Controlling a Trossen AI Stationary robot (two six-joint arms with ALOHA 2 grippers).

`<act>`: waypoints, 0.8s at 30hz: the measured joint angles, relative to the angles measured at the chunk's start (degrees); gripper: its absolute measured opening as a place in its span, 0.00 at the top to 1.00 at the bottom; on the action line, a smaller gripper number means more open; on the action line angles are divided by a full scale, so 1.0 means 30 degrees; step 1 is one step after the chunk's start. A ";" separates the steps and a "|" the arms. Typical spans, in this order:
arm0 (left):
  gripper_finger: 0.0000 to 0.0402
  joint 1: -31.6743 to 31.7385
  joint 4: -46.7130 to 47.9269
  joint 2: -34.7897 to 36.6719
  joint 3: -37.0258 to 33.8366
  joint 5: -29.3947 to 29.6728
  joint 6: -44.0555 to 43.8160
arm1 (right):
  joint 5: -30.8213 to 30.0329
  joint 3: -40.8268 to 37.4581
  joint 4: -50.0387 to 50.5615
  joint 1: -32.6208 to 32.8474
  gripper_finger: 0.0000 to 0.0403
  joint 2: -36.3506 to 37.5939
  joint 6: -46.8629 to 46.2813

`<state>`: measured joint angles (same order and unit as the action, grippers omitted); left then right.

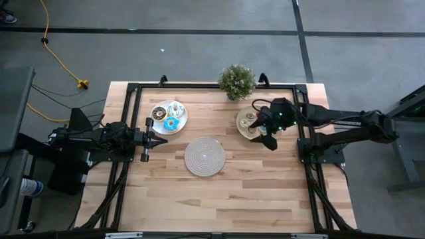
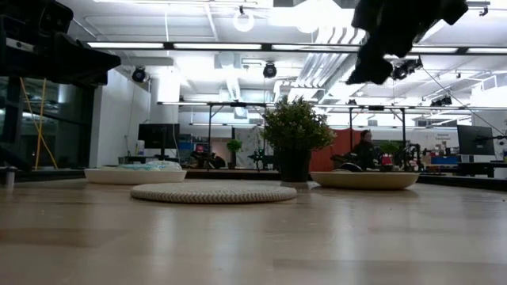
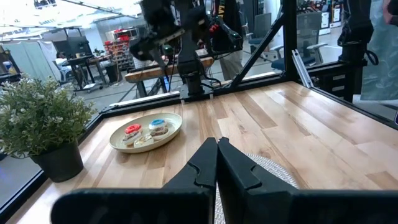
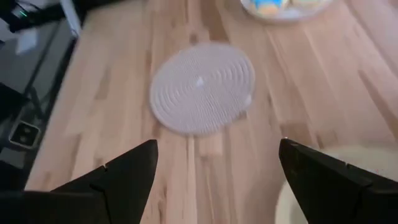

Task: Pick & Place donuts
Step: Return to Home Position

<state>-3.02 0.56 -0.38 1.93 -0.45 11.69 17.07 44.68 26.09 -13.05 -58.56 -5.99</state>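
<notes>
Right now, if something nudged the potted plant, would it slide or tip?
Likely tip: the potted plant spreads foliage wider than its small dark pot. Probably light, so a low push might slide it on the smooth table. The open right gripper hovers over the plate nearby.

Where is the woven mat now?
In the high view the woven mat lies mid-table, between the white plate at left and the tan plate at right.

Small iced donuts (image 1: 171, 123), flat on white plate (image 1: 160, 128), tan plate (image 1: 240, 127)
</notes>
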 joint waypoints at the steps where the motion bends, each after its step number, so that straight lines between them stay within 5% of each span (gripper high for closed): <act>1: 1.00 0.0003 0.0002 -0.0005 0.0000 0.0000 -0.0002 | 0.0029 -0.0177 -0.0622 0.0179 0.19 0.0163 0.0027; 9: 1.00 0.0004 0.0007 -0.0007 0.0015 0.0000 -0.0002 | -0.0003 -0.1972 -0.3872 0.1056 0.26 0.1385 0.0019; 24: 1.00 0.0005 0.0007 0.0000 0.0015 0.0000 -0.0002 | -0.0143 -0.6813 -0.7210 0.2416 0.63 0.6840 -0.2356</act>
<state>-3.01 0.58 -0.38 1.98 -0.45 11.68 16.64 24.24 4.46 -5.80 -38.04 -13.06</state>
